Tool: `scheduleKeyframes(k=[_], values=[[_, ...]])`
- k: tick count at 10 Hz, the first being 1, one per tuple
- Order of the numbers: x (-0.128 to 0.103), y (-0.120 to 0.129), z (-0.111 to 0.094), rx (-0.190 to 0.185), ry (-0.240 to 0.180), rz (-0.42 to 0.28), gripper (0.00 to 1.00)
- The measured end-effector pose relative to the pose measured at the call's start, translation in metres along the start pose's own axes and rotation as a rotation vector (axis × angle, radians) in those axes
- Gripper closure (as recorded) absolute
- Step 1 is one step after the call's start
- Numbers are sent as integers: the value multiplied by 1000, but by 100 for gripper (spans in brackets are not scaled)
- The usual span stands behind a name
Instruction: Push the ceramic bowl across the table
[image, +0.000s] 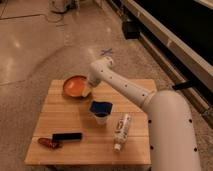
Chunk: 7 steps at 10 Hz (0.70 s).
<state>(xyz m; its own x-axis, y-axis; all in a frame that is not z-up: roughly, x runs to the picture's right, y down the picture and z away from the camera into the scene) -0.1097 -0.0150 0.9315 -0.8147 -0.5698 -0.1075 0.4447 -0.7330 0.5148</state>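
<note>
The orange-red ceramic bowl (75, 87) sits at the far left part of the light wood table (75, 120). My white arm reaches from the right across the table's far edge. The gripper (88, 90) is at the bowl's right rim, still a little above it.
A white cup with a blue top (101, 112) stands mid-table. A white bottle (120, 131) lies on its side at the right. A black bar (67, 136) and a small reddish item (48, 143) lie near the front left. Speckled floor surrounds the table.
</note>
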Motion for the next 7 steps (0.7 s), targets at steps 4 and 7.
scheduleKeyframes(k=[4, 7], values=[[17, -10, 22, 44, 13, 3, 20], [26, -24, 37, 92, 21, -11, 20]])
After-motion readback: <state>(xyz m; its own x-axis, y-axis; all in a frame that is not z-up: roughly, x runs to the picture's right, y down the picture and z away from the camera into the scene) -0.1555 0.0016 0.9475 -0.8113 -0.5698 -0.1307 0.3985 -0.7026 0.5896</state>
